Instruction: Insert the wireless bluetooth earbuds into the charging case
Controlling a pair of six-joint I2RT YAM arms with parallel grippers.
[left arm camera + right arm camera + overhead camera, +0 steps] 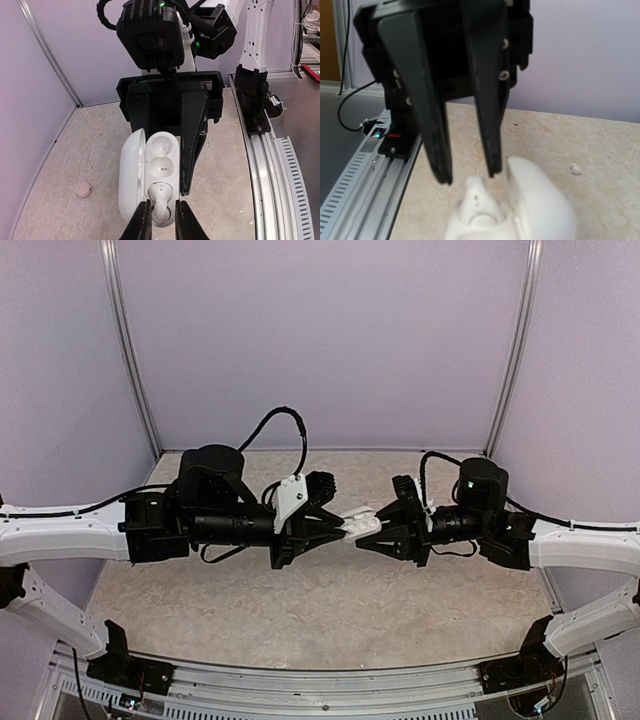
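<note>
My left gripper (162,222) is partly open just off the near end of the open white charging case (161,150), held above the table by my right gripper. Its lid (131,170) hangs open to the left. One white earbud (162,200) sits in the near well; the two far wells are empty. A pale pink earbud (83,189) lies on the table to the left. My right gripper (467,175) is shut on the case's far end, which is blurred (485,215). One of its fingers (192,145) runs along the case's right side.
A tiny pale bit (576,170) lies on the beige table (330,610). Lilac walls close in the back and sides. A metal rail (280,190) runs along the near edge by the arm bases.
</note>
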